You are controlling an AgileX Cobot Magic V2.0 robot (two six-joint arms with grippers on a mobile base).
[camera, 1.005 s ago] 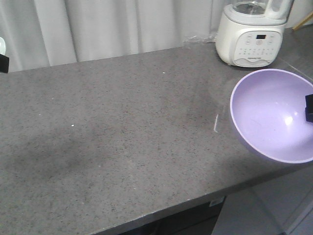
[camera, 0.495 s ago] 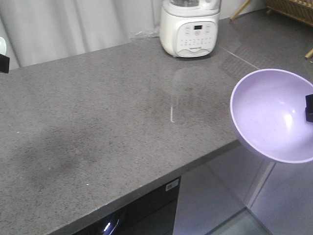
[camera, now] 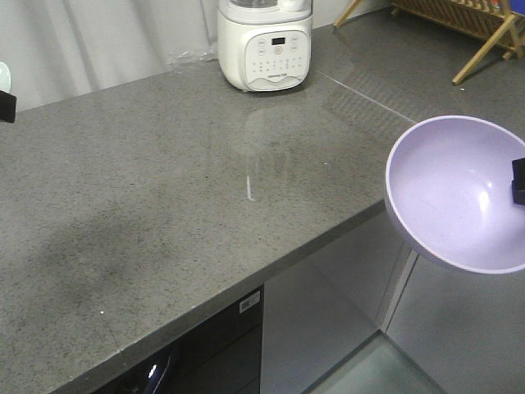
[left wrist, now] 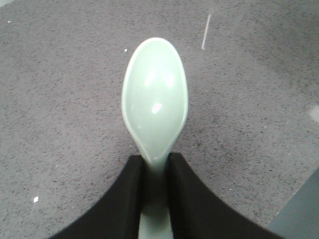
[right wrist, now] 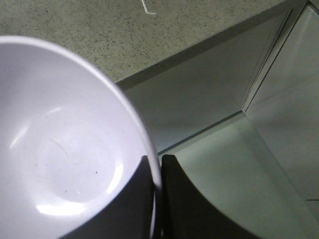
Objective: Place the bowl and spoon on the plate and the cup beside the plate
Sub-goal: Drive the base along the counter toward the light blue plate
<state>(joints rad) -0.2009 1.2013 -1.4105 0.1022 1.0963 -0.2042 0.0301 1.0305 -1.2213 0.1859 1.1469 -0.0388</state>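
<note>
Lavender plastic marks the one bowl [camera: 459, 193], which we are carrying in the right gripper [right wrist: 157, 167], its jaws clenched across the rim. The bowl's opening is tilting toward the front camera. It is hanging past the front edge of the grey stone countertop [camera: 164, 205], above the cabinet fronts. We are gripping the one mint-green spoon [left wrist: 155, 97] by its handle in the left gripper [left wrist: 155, 164], jaws clamped. The spoon's long axis is running straight out from the jaws, scoop facing up, above the countertop. One white appliance [camera: 265, 45] is standing at the rear edge, leaving broad open surface before it.
</note>
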